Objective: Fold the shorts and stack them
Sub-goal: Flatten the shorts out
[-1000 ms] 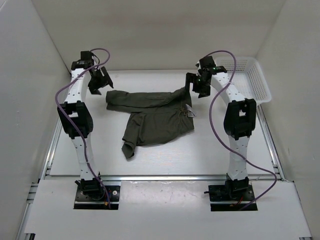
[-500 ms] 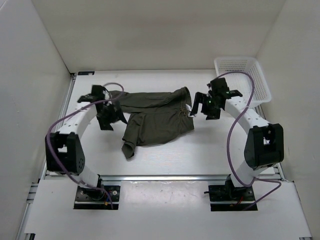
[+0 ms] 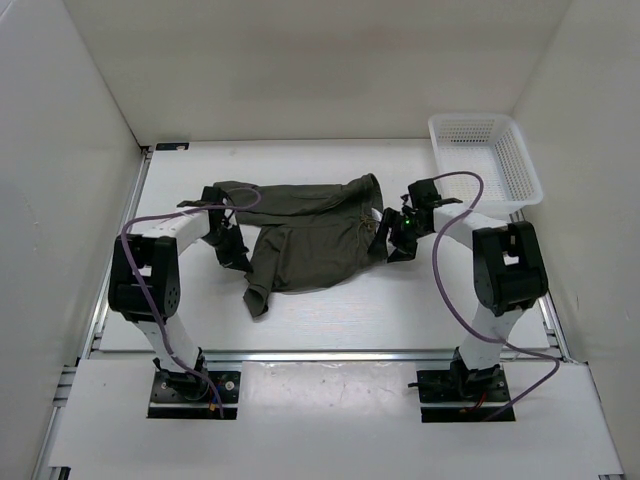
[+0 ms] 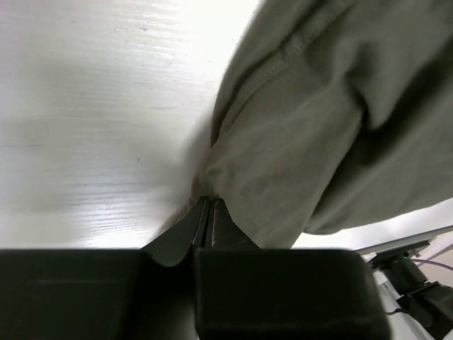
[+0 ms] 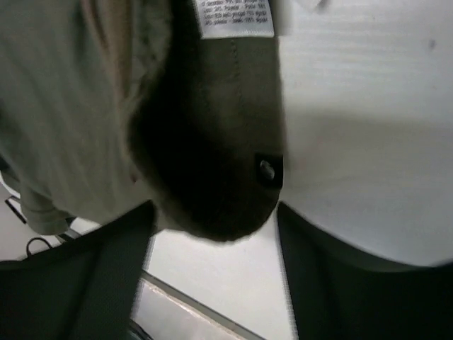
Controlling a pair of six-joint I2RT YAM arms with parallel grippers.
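From above, one pair of shorts (image 3: 310, 240) lies crumpled between the two grippers. The left gripper (image 3: 232, 245) is at the cloth's left edge and the right gripper (image 3: 393, 238) at its waistband end. One basket (image 3: 485, 150) sits beyond the right gripper.

Left wrist: the jaws are pressed together at the hem and seem to nip only a thin fold. That hold could slip on lifting.

Right wrist: the jaws stand wide and grip nothing. The waistband bulges between them, with its one label (image 5: 233, 18) just ahead. Lifting before they close would leave that end behind and skew the fold.
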